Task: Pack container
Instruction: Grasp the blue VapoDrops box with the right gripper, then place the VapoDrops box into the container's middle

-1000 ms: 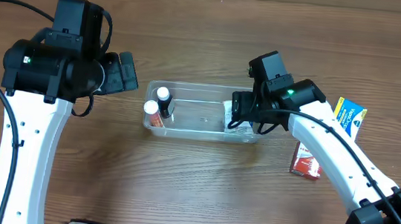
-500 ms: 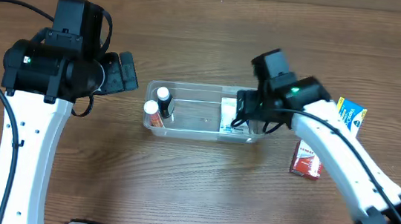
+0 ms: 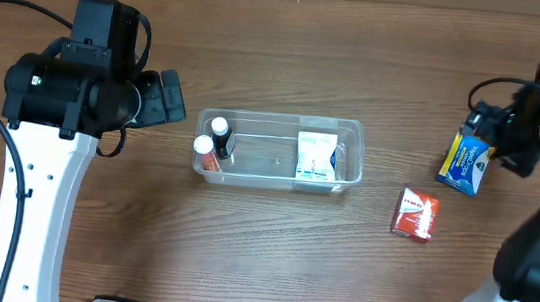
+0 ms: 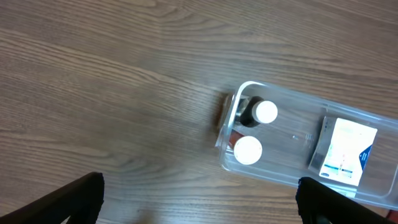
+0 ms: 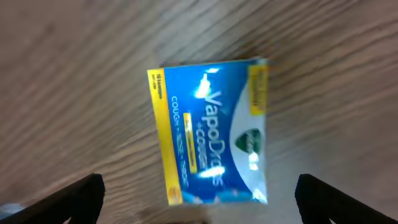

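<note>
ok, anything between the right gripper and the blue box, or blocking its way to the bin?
Nothing visible. The right gripper hangs open over the blue box; the red box lies off the line to the bin.
</note>
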You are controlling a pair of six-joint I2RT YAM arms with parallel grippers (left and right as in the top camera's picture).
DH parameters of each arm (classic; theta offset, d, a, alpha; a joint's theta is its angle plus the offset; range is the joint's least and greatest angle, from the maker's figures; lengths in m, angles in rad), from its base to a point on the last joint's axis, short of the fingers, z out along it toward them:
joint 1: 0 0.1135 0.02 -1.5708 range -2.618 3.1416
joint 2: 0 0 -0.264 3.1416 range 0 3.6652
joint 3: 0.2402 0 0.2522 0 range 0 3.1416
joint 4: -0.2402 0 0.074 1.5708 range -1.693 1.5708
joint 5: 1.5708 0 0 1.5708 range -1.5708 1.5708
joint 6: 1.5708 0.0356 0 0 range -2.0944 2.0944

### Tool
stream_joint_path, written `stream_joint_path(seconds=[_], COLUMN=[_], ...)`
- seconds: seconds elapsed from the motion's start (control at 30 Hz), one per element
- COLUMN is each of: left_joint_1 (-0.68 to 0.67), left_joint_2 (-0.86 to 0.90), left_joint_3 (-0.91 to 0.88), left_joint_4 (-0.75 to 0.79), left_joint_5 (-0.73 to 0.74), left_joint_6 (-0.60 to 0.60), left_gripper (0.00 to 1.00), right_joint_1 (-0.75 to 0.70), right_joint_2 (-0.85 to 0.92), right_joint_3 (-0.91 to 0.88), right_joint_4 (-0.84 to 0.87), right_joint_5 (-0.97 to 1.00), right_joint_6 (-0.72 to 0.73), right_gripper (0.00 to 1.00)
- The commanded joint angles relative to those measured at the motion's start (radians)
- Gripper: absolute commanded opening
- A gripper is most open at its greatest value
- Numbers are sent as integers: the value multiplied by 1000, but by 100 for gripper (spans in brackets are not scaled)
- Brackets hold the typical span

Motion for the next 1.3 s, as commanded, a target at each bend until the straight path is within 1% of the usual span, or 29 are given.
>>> stream_joint_path(seconds=[0.0, 0.17, 0.3, 0.47, 0.53, 0.67, 0.8, 0.9, 1.03, 1.1, 1.2, 1.23, 1.27], left_joint_1=[5, 5, 5, 5, 5, 5, 5, 5, 5, 4, 5, 5, 5], left_joint_2=[2, 2, 2, 2, 2, 2, 2, 2, 2, 2, 2, 2, 2], left_joint_3=[10, 10, 10, 10, 10, 10, 10, 10, 10, 10, 10, 10, 10], left_joint_4=[2, 7, 7, 7, 7, 7, 7, 6, 0, -1, 2, 0, -1], left_joint_5=[2, 2, 2, 2, 2, 2, 2, 2, 2, 3, 2, 2, 2], left_joint_6=[21, 21, 21, 21, 21, 21, 21, 22, 28, 28, 28, 28, 28], left_gripper=[100, 100, 100, 100, 100, 100, 100, 100, 100, 100, 100, 100, 100], right_joint_1=[6, 6, 6, 6, 6, 6, 12, 52, 182, 278, 479, 640, 705], right_joint_2=[66, 168, 168, 168, 168, 168, 156, 100, -74, -166, -286, -310, -306], right_joint_3=[2, -39, -51, -51, -51, -51, -25, 30, 108, 139, 143, 143, 142], right_joint_4=[17, 50, 62, 58, 58, 57, 27, -18, -60, -96, -99, -80, -66], right_joint_5=[-30, -33, -33, -33, -33, -35, -120, -130, -129, -130, -130, -126, -126], right_joint_6=[-36, -33, -32, -32, -32, -32, -32, -32, -32, -32, 15, 85, 113], right_gripper=[100, 100, 100, 89, 80, 77, 76, 75, 75, 73, 72, 72, 72])
